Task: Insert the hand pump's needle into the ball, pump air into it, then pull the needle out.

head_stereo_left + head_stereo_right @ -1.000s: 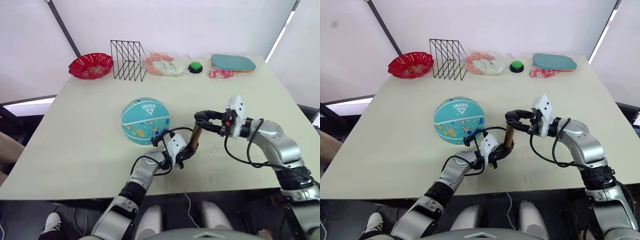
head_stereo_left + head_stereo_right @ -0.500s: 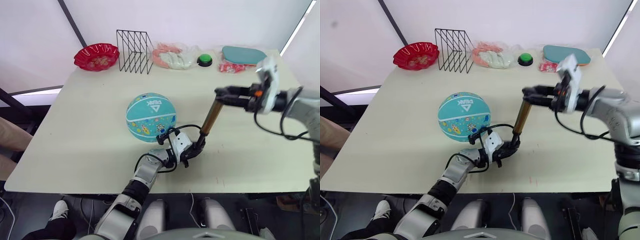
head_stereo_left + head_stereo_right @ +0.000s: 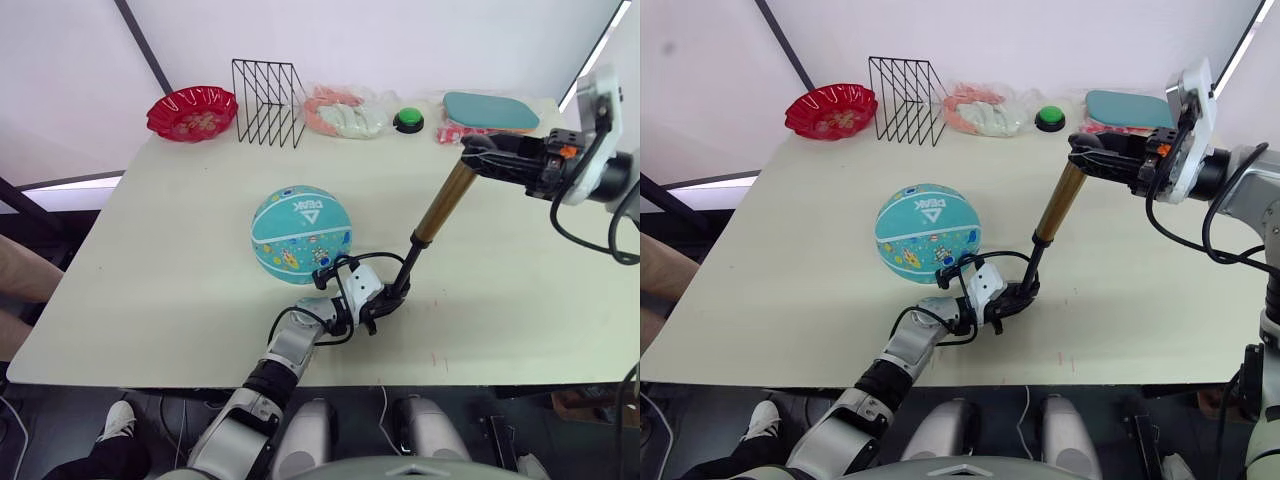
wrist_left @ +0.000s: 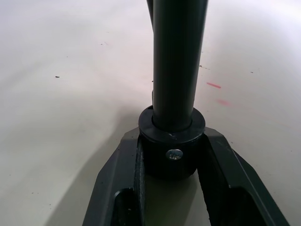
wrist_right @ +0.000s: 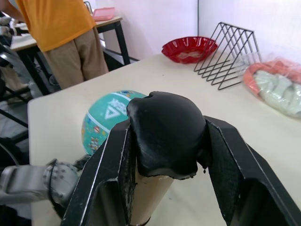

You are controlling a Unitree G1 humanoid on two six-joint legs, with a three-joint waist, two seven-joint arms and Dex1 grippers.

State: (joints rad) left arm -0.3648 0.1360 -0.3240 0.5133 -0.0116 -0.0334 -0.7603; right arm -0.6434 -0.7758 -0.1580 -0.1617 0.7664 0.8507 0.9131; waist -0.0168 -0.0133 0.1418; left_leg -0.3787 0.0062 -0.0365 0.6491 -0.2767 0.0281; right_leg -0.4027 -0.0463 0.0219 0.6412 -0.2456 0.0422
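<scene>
Right now your left tool [image 3: 388, 297] is clamped on the black end cap at the foot of the hand pump [image 3: 441, 213], down on the tabletop [image 3: 150, 260]. Your right tool [image 3: 1088, 157] is closed on the black handle, with the gold barrel drawn up along the dark rod. The ball [image 3: 301, 235] sits just beside the left tool, its white logo reading "PEAK", upside down to you. A thin black hose [image 3: 352, 262] loops from the pump's foot toward the ball.

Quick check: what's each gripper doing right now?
Left gripper: shut on the hand pump's black base end.
Right gripper: shut on its black T-handle.
</scene>
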